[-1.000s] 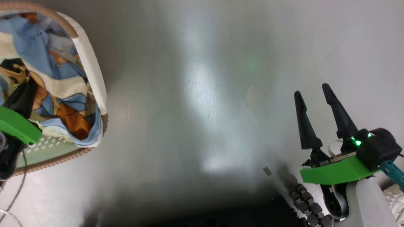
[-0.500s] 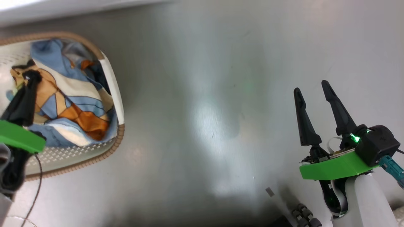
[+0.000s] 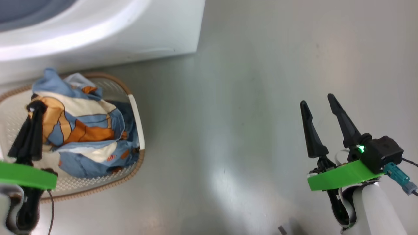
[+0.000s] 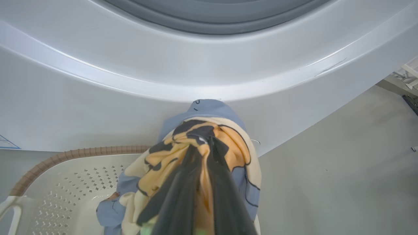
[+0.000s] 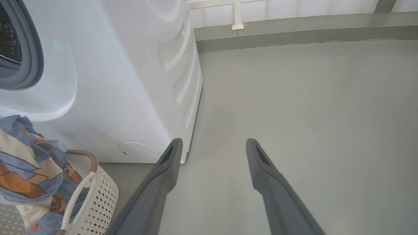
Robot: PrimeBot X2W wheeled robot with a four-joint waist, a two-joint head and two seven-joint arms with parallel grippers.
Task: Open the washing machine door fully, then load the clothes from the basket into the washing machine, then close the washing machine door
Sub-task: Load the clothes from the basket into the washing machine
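Item: laundry loading, early stage. The washing machine (image 3: pixel 130 32) stands directly behind the basket (image 3: pixel 138 127). Its grey-blue gasket (image 5: pixel 32 58) and a sliver of dark drum (image 5: pixel 8 39) show uncovered in the right wrist view, so the door-opening step is judged complete. Loading is barely begun, and closing the door is outstanding. The clothes (image 3: pixel 81 130) are light-blue fabric with orange, black and cream print, bunched in a mound that rises above the basket rim, with the lower folds trailing inside. The left gripper (image 3: pixel 35 107) is over the basket's near-left side with its fingers pressed together, pinching a fold at the top of the mound. Cloth drapes down both sides of the fingers, which point toward the machine's front panel below the opening. The right gripper (image 3: pixel 316 99) is well apart over bare grey floor (image 3: pixel 245 130), with its jaws spread wide and holding nothing. It hovers level with its fingers pointing forward, past the machine's right corner.
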